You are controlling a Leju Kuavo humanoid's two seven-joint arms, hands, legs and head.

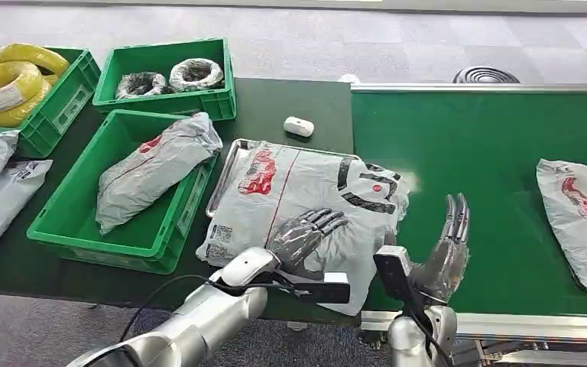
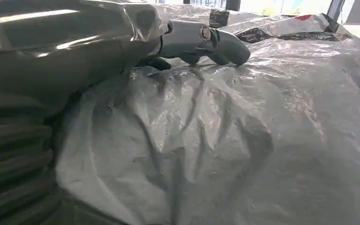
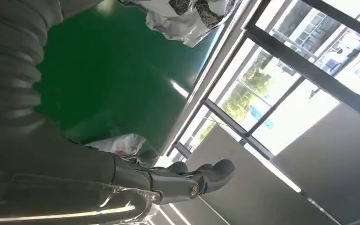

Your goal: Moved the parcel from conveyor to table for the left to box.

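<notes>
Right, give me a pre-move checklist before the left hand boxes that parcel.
1. Parcel off the conveyor, on the metal tray: mostly ok, one corner overhangs the belt.
2. Left robot hand on the parcel: ok, fingers spread flat on top; a closed grip: not ok.
3. Right robot hand clear of the parcel: ok, open, holding nothing.
4. Room in the near green crate: cannot tell, it already holds a grey parcel.
5. Next parcel on the belt out of the way: ok.

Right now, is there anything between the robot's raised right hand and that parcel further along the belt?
No. In the head view, only bare green conveyor separates the right hand from the far parcel.
</notes>
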